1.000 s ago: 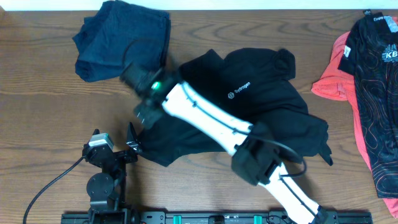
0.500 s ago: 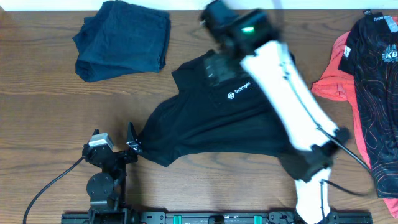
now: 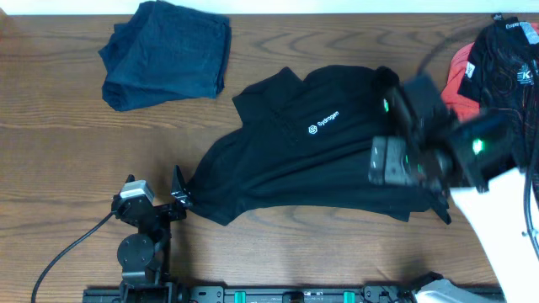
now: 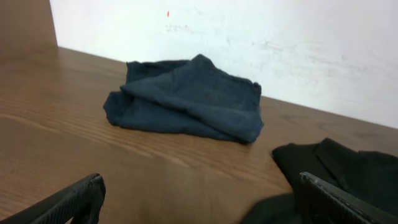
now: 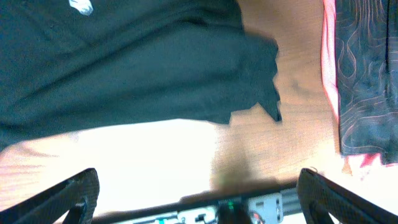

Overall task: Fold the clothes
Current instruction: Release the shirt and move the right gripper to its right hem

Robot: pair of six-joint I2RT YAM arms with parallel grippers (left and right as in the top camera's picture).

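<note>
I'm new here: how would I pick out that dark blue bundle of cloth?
Start at the far left corner of the wooden table. The navy garment lies there alone in a rumpled heap, apart from the black shirt spread in the middle. It is plain blue, with no logo.

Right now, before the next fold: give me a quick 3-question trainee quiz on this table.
1. True or false: the navy pile lies on top of the black shirt.
2. Overhead view: which table edge is the coral garment nearest?
3. The small white logo is on: A navy pile, B black shirt, C coral garment.
Key: 1 false; 2 right edge; 3 B.
</note>
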